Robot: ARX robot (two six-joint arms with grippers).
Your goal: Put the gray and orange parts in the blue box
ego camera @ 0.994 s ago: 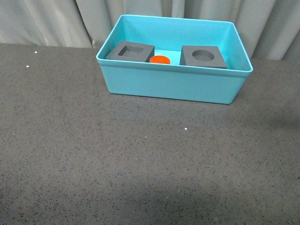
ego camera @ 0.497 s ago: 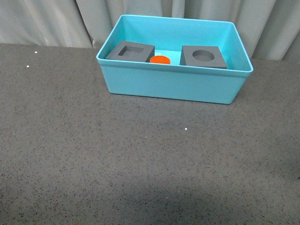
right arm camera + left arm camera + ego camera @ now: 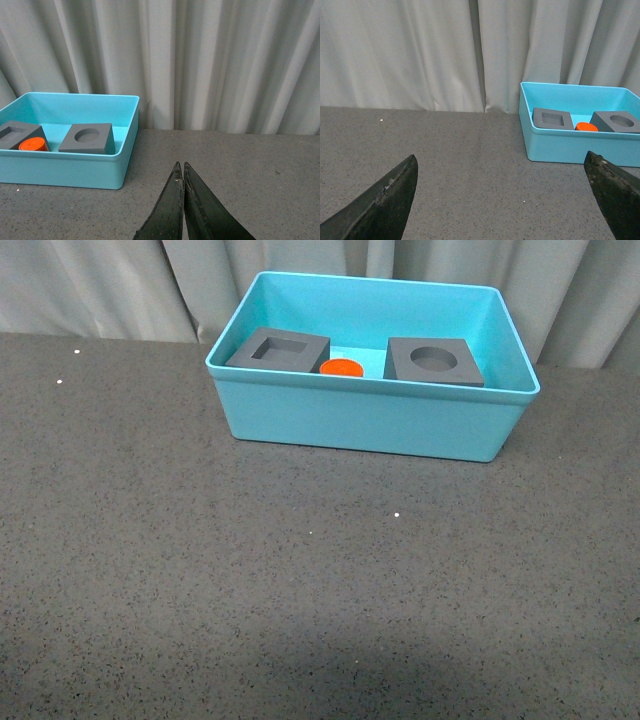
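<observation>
Smooth plastic blue box [image 3: 370,425], matte gray cubes [image 3: 279,349], rough speckled table [image 3: 250,570], cloth curtain [image 3: 90,285].

No lettering or digits can be read anywhere. The orange cylinder [image 3: 342,367] shows only a plain top. No labels or brands.

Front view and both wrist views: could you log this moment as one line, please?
parts: all three in blue box | left gripper: open | right gripper: shut, empty
</observation>
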